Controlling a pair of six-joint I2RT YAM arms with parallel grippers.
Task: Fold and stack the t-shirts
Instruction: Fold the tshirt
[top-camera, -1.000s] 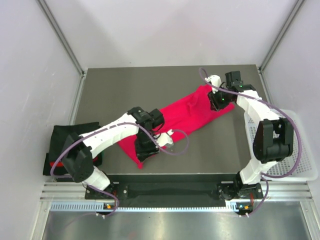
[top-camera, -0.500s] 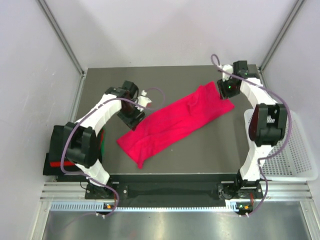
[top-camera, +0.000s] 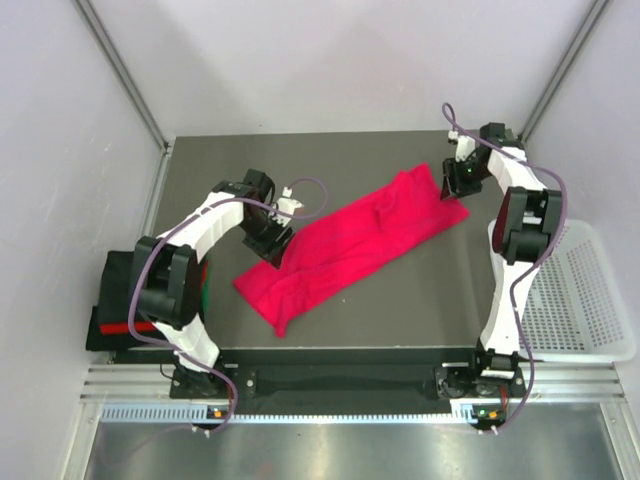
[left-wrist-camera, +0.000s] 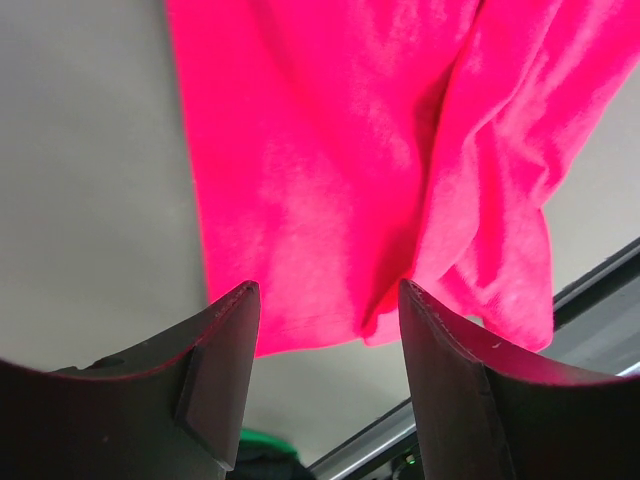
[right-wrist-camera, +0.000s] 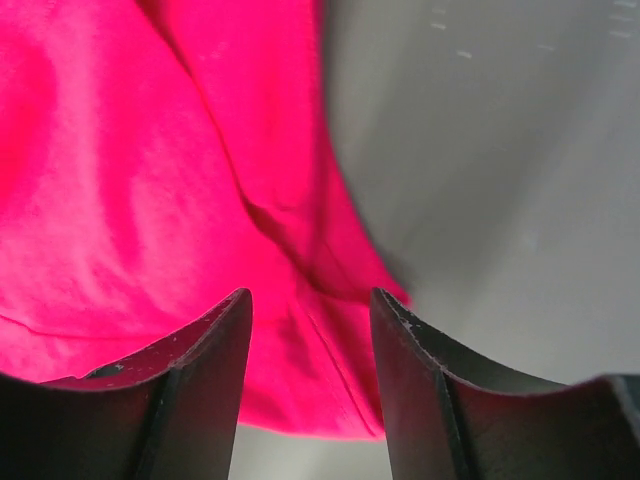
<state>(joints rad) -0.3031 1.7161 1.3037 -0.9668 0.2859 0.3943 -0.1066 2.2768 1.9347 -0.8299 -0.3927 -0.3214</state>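
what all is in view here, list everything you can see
magenta-red t-shirt: one, bright magenta-red, lying as a long strip diagonally across the table
folded shirt pile: one pile, black with red and green showing, at the table's left edge, partly hidden by the left arm
basket: one, white mesh, just off the table's right edge
table: one, dark grey, centre of the enclosure
left arm: one, white and black, reaching from the near left, jaws open over the strip's left end
right arm: one, white and black, reaching from the near right, jaws open over the strip's far right end
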